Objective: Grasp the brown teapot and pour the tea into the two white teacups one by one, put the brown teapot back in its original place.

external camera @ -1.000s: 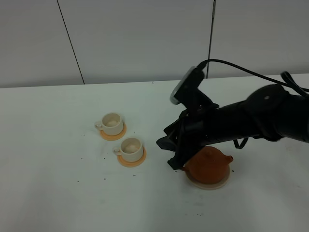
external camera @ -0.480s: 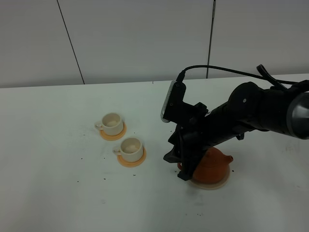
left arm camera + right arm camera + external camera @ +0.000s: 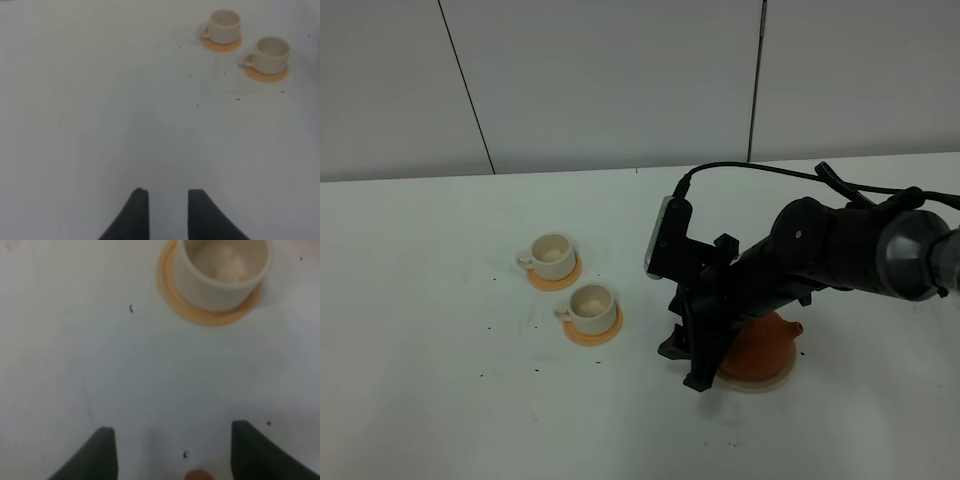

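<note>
White tabletop [image 3: 420,400] spans the exterior view, backed by pale grey wall panels [image 3: 600,80] with dark seams.

The brown teapot [image 3: 765,348] sits upright on the beige coaster [image 3: 772,382], right of centre on the table. Its short spout [image 3: 792,328] points away from the cups. The right arm [image 3: 820,255] crosses in front of the teapot, so the lid, the handle and the cup-side half of the body are hidden.

The right gripper [image 3: 172,429] hangs low just beside the teapot, on the side facing the cups. Its jaws are spread wide and pinch nothing. In the right wrist view a small brown-orange shape [image 3: 199,475] shows at the frame edge between the fingers. It is cut off and cannot be identified.

The far cup [image 3: 553,255] and the near cup [image 3: 591,306] stand well apart from the teapot, to its left in the exterior view. Each rests on its own orange-tan saucer [image 3: 593,334]. The two sets are near each other and not touching.

The right wrist view looks into one cup. The interior is pale with faint tan patches at the bottom. The picture is blurred, and whether liquid is present cannot be told.

The left gripper [image 3: 167,192] hangs over bare table, well apart from both cups. Its jaws stand a narrow gap apart with nothing between them.

Dark specks [image 3: 535,372] lie scattered on the table around the cups and the coaster.
</note>
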You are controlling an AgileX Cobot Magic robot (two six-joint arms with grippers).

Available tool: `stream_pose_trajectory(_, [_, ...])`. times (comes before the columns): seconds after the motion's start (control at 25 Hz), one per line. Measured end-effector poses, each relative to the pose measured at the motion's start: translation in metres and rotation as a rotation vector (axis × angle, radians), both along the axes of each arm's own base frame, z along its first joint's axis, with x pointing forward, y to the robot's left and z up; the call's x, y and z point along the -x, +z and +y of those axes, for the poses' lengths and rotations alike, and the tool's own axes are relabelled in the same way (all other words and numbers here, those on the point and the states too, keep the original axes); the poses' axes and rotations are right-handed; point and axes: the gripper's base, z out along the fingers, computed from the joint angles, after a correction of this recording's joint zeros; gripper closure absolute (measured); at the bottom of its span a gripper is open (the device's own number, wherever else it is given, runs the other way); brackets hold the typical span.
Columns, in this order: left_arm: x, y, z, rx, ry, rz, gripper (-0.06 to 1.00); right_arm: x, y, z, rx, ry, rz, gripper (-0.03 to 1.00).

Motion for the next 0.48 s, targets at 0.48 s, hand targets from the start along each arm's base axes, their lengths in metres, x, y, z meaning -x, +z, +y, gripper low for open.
stream_pose_trajectory(0.48, [0.0,0.0,0.0001,-0.001,0.0,0.0,0.69,-0.0011,-0.0065,-0.0005,0.012,-0.026,0.024,0.48])
